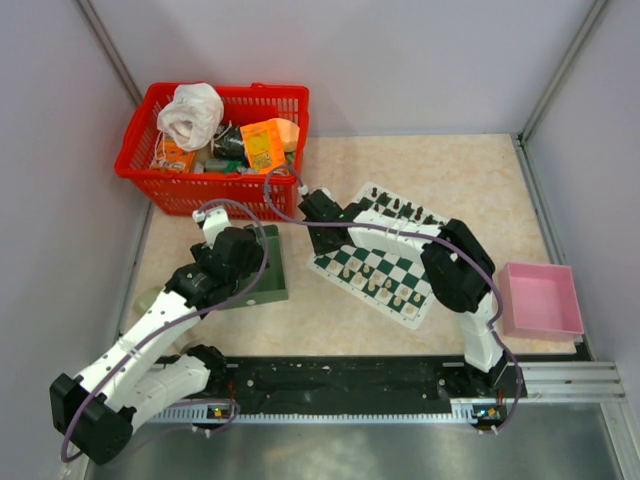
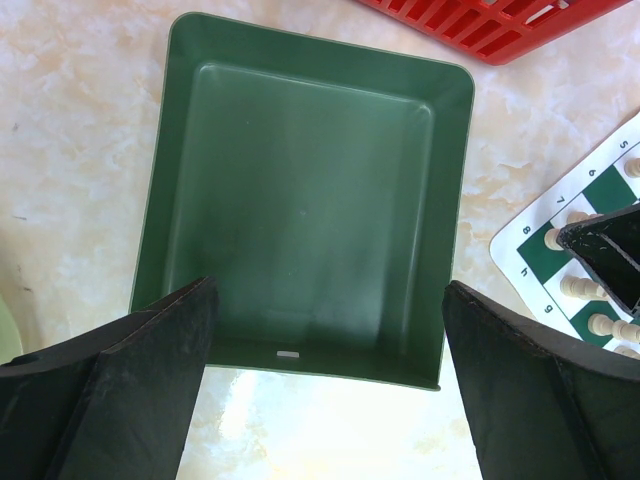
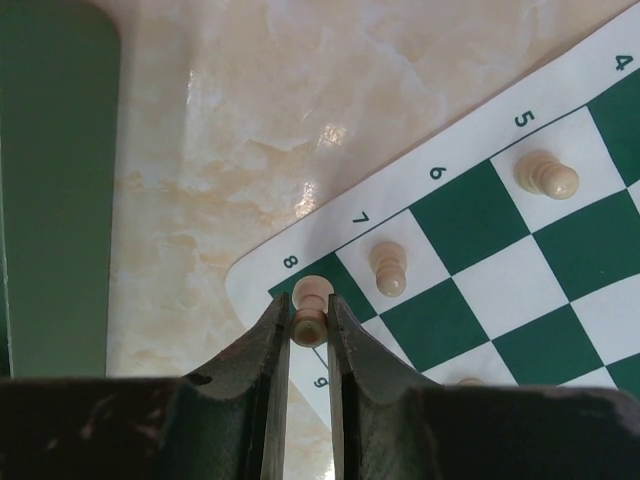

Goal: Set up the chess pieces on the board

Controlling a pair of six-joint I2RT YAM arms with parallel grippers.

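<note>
The board lies tilted at centre right, with black chess pieces along its far edge and cream-white ones nearer me. My right gripper is shut on a cream-white piece that stands over the board's corner square beside the "8". Two more cream pieces stand upright on nearby squares. My left gripper hangs wide open over the near edge of a green tray that holds nothing. In the top view the right gripper reaches the board's left corner.
A red basket full of clutter sits at the back left. A pink box stands at the right, near the wall. The green tray lies left of the board, and a pale green object peeks out beside the left arm.
</note>
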